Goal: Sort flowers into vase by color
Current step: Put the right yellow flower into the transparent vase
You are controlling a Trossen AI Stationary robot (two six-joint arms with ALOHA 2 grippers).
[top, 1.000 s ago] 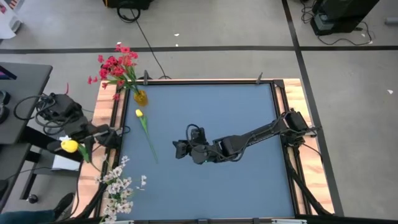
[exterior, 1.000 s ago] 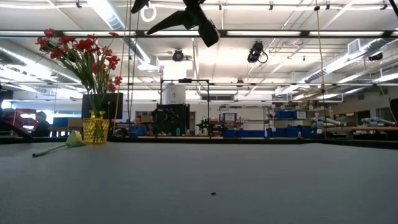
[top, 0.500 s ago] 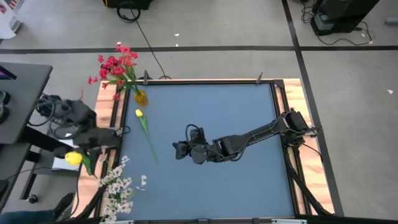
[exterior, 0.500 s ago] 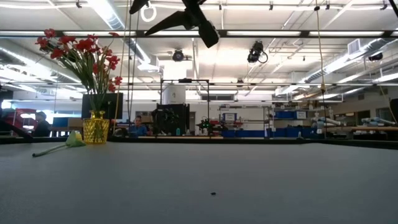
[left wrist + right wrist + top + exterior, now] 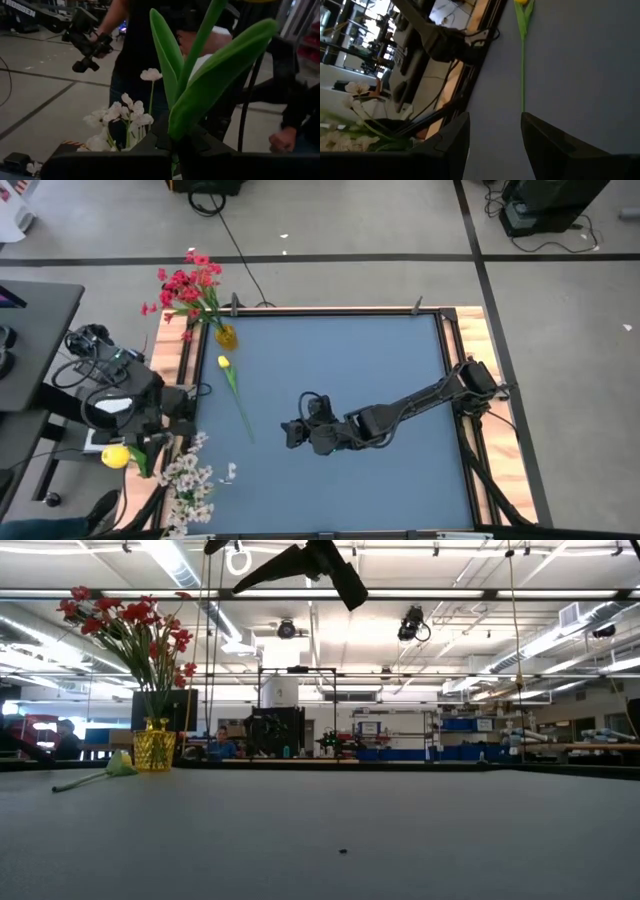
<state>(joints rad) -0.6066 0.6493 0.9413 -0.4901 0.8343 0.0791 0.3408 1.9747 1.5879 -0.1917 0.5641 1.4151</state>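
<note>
High view shows your left arm swung out past the desk's left edge, its gripper (image 5: pixel 140 450) over the wooden frame beside the white flowers (image 5: pixel 190 480). Its fingers are clamped tight on the green stem of a yellow tulip (image 5: pixel 115 456), whose head hangs out to the left, off the desk (image 5: pixel 400 350). From the left wrist view you see that stem and its broad leaves (image 5: pixel 210 90) rising straight up out of the closed fingers (image 5: pixel 165 145), with white blossoms just behind and a person standing in the room beyond.

Your right arm reaches from the right edge across the desk, stretched low toward the left, with its gripper (image 5: pixel 290 433) above the middle of the blue surface. Its fingers (image 5: pixel 547 137) stand apart and hold nothing.

A second yellow tulip (image 5: pixel 232 385) lies flat on the desk, between that gripper and the far left corner. There the red flowers (image 5: pixel 188 288) stand in a yellow vase (image 5: pixel 226 336).
</note>
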